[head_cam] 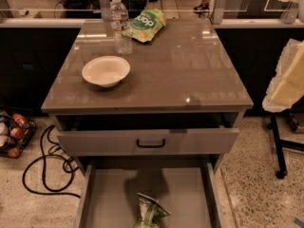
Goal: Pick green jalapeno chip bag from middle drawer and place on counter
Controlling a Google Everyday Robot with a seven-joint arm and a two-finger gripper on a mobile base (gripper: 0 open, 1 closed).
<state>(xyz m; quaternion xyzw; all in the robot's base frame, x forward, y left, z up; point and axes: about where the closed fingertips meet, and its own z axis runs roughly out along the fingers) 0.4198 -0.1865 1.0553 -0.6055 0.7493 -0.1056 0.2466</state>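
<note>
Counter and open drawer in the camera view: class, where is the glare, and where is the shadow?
Camera view: the glossy counter shows pale reflected streaks and a bright glint near its front edge; camera view: a dark shadow lies on the middle drawer floor beyond the green jalapeno chip bag; camera view: the pincer is partly in the frame, at the right edge.

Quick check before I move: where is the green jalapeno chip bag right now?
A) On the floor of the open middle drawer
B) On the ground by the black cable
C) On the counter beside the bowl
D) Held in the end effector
A: the green jalapeno chip bag lies crumpled on the floor of the open middle drawer, below the counter; the end effector is partly in view at the right edge.
</note>
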